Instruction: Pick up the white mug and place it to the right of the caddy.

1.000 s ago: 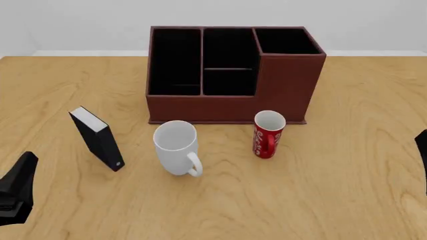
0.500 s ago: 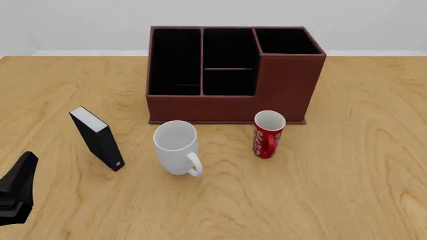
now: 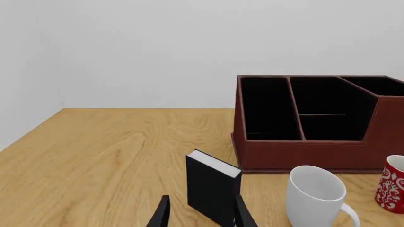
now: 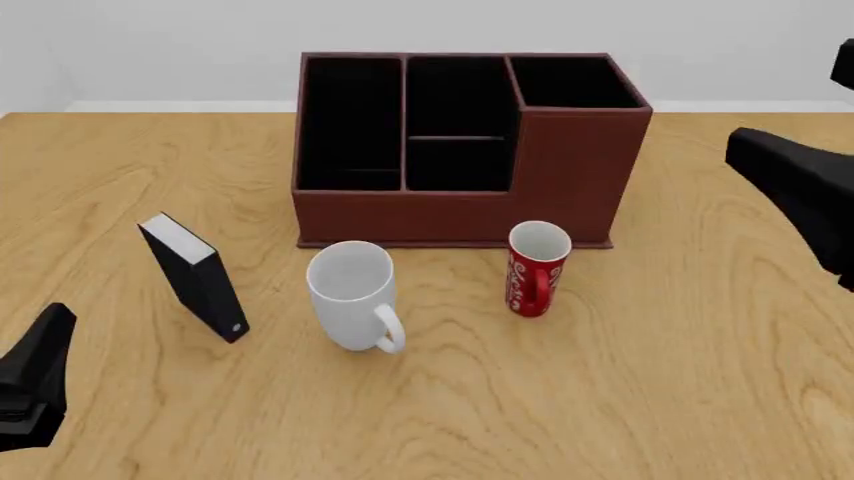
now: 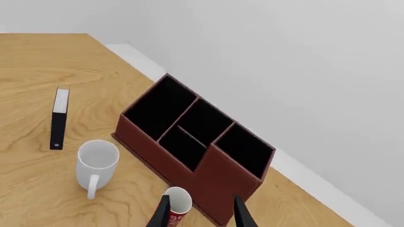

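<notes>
Two arms in the front view: left arm [image 4: 34,385] low at lower left, right arm [image 4: 807,190] raised at the right edge. White mug [image 4: 355,296] upright on the bench [image 4: 641,400] at centre, just below the caddy [image 4: 461,150], red mug [image 4: 537,268] to its right, black box [image 4: 195,277] to its left.

Left wrist view: left gripper [image 3: 200,213] spread, empty.

Right wrist view: right gripper [image 5: 200,213] spread, high to the right of the caddy.

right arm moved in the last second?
Yes. The right arm was barely at the front view's right edge, low; now it sits higher, level with the caddy and closer to it. The white mug is untouched.
</notes>
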Robot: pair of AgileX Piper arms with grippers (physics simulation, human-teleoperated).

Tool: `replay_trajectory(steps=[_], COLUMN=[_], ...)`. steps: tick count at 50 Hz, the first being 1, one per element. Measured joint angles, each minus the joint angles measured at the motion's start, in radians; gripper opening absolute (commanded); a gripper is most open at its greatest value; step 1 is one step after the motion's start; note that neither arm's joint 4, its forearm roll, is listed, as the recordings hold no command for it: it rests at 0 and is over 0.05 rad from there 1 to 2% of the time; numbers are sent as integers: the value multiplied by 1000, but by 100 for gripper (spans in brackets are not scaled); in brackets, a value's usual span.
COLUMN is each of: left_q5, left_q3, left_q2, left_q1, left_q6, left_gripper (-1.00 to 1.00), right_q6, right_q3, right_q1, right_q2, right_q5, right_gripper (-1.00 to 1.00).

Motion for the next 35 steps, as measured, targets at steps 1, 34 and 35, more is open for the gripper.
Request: replay_trajectory(steps=[1,34,35], left_q5=[0,0,0], left_q3=[0,0,0], left_q2=[0,0,0], left_q1=[0,0,0], left_q6=[0,0,0], left_gripper=[100,100,100], right_q6=[-2,-4,-2], right_q3=[-3,-91,-93], right_q1=[6,175,180], right_q2=[8,241,247], right_q5=[0,-27,-29], right_gripper=[100,100,100])
